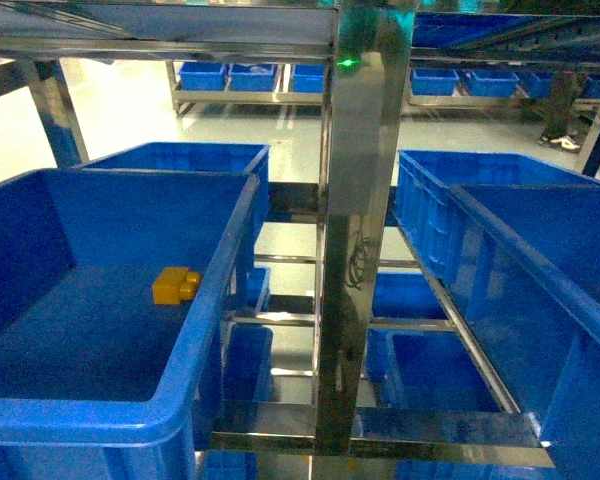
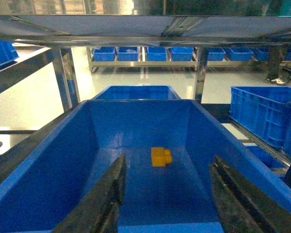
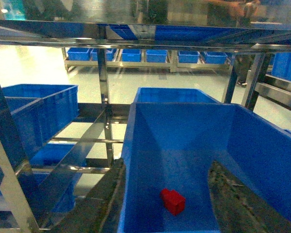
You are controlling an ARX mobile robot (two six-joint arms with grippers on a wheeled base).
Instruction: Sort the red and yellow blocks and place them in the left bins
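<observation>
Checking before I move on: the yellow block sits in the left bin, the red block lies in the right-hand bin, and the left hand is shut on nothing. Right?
Not quite. The left wrist view shows the left hand open, fingers spread above the left bin. The rest stands: yellow block there, red block in the right-hand bin.
</observation>
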